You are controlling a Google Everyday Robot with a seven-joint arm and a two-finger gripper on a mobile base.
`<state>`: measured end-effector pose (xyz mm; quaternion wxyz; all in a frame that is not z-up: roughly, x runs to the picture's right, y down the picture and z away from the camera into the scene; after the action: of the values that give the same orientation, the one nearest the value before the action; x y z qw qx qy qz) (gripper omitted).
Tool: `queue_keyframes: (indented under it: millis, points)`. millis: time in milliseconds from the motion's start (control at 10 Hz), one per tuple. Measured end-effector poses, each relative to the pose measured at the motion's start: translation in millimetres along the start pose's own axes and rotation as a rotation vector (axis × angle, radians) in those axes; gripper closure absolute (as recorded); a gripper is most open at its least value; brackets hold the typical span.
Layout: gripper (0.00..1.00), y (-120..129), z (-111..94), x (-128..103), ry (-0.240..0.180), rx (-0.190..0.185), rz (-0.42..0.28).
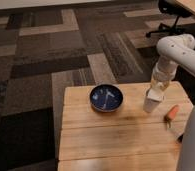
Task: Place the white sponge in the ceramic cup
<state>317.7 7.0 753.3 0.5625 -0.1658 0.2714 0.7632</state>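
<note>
The ceramic cup is small, plain and white. It stands upright on the right part of the wooden table, to the right of the blue bowl. My gripper hangs straight down from the white arm, directly above the cup's mouth and well clear of it. An off-white lump, the white sponge, shows at the cup's rim right under the gripper. I cannot tell whether it rests in the cup or is still held.
A wide dark blue bowl stands at the table's middle back. A small orange object lies near the right edge. A white part of the robot covers the table's right front corner. Patterned carpet lies around; an office chair stands far right.
</note>
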Motion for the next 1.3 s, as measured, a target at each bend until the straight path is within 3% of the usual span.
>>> queue_keyframes:
  millis: [300,600,900,1300]
  points:
    - [0.99,-2.2,4.4,2.6,0.012,-0.011,0.004]
    - [0.65,-1.5,4.4,2.5,0.012,-0.012,0.003]
    - [0.22,-1.4,4.5,2.5,0.012,-0.012,0.003]
    - [0.2,-1.8,4.8,2.6,0.012,-0.012,0.003]
